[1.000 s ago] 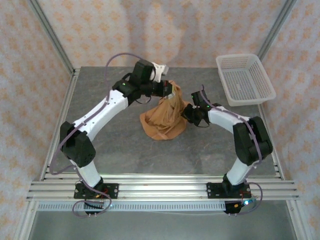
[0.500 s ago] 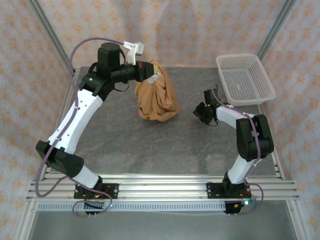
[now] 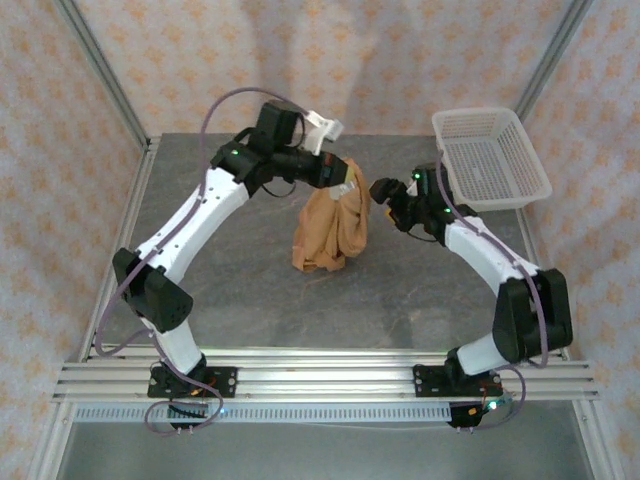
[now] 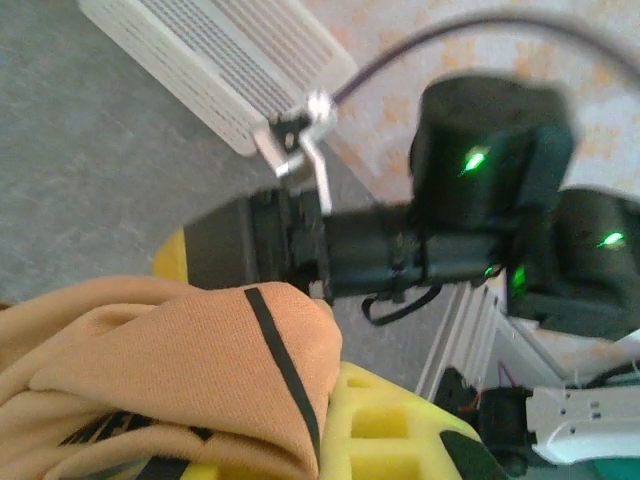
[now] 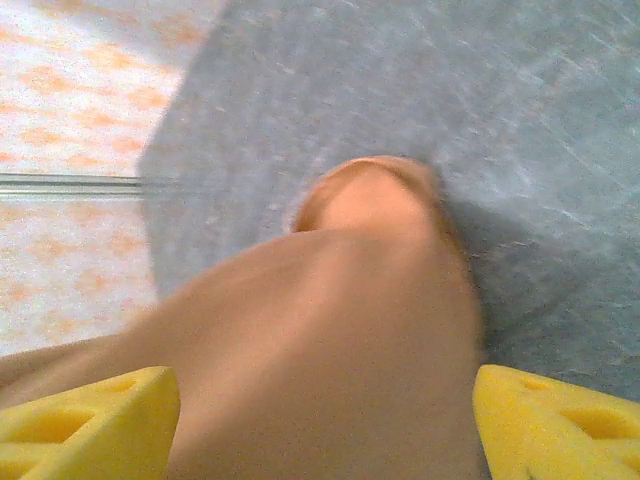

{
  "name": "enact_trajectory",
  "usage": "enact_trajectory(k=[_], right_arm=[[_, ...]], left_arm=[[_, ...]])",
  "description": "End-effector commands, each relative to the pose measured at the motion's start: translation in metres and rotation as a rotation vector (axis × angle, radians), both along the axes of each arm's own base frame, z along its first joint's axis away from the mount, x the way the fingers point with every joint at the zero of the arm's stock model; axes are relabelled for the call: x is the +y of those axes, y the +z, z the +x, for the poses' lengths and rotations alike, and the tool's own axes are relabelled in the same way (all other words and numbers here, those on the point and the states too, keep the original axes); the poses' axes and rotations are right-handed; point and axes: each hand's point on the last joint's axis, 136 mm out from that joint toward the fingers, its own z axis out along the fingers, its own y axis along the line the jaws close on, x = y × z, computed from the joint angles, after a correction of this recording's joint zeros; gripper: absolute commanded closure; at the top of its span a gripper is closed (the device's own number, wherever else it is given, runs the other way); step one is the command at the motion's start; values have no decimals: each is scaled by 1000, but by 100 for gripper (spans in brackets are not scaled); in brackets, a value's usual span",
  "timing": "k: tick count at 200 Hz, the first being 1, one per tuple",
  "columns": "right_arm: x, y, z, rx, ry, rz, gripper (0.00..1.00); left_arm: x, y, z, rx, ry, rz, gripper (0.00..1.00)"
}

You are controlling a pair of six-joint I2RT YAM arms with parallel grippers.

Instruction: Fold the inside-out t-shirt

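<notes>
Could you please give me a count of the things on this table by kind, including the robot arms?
Garments: 1, the orange-tan t-shirt
Baskets: 1, the white basket
Robot arms: 2, the left arm and the right arm
Total: 4

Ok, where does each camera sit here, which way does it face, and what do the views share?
Top external: above and behind the bases, looking down on the table; both arms whole, left gripper holding up the t-shirt, right gripper beside it.
Left wrist: looks along its yellow fingers past the fabric to the right arm and basket.
Right wrist: looks between its spread yellow fingers at the t-shirt over the table.
Shared: all show the t-shirt; top and left wrist show the basket.
</notes>
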Motion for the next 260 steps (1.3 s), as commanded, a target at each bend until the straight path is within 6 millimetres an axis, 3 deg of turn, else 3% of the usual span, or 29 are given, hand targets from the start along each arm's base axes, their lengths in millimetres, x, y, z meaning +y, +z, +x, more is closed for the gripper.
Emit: enact_trajectory(k=[1, 19, 47, 62, 86, 115, 139, 150, 172, 200, 221, 228, 260], right_arm=[[4, 28, 0, -52, 17, 54, 22], [5, 35, -6, -75, 15, 76, 22], [-5, 27, -26, -86, -1, 34, 29], [-7, 23, -39, -102, 12, 11, 39], [2, 12, -53, -113, 58, -27, 37], [28, -6, -47, -92, 119, -24, 35], [40, -30, -24, -55, 105, -55, 36], [38, -39, -8, -40, 70, -80, 45], [21, -47, 14, 8, -1, -130, 100], [-20, -38, 8, 54, -69, -140, 100], [-25, -31, -7, 60, -39, -134, 100], [-20, -29, -10, 55, -20, -108, 100], [7, -22, -20, 35, 58, -68, 100]], left_arm=[[-9, -24, 4, 35, 3, 66, 100], [-10, -45, 15, 100, 57, 88, 100], [5, -74, 41, 188, 230, 127, 100], [12, -84, 53, 243, 305, 113, 100], [14, -90, 58, 275, 332, 104, 100], [10, -89, 57, 292, 330, 83, 100], [9, -86, 54, 303, 315, 70, 100], [8, -81, 51, 310, 294, 55, 100], [20, -73, 41, 316, 258, 61, 100], [74, -91, 38, 335, 331, 154, 100], [109, -114, 35, 361, 412, 188, 85], [111, -121, 32, 367, 419, 191, 72], [68, -151, 8, 405, 326, 148, 33]])
